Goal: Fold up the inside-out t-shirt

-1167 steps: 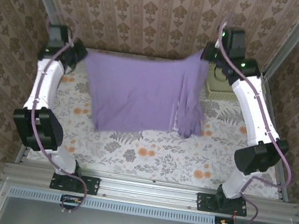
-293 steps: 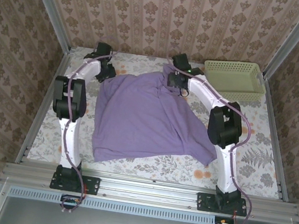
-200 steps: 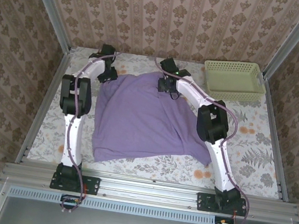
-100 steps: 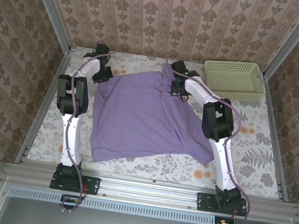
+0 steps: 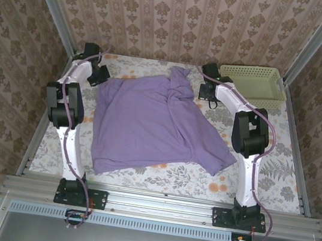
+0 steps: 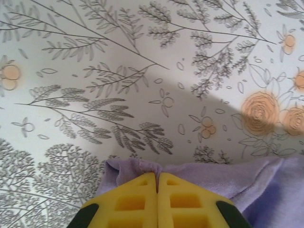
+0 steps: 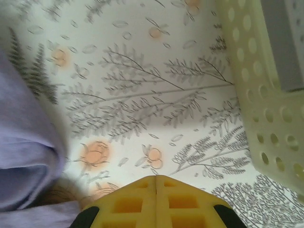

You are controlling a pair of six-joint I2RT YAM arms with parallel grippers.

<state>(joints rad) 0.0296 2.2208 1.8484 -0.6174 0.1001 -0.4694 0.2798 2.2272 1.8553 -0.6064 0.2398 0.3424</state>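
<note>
Lavender t-shirt [image 5: 154, 122] lies spread, long axis left-to-right.

Both arms stretch to the far side, spread wide apart.
Left pincer [image 6: 156, 176] and right pincer [image 7: 156, 179]: jaws pressed together.

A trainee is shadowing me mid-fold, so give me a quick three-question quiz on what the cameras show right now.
1. True or false: the t-shirt hangs in the air between the arms.
2. Where does the green basket stand? A) at the far right corner of the table; B) at the near left corner; C) on top of the t-shirt.
3. What is pinched in the left end effector?

Key:
1. False. It lies spread on the table.
2. A.
3. The far left edge of the t-shirt.
</note>
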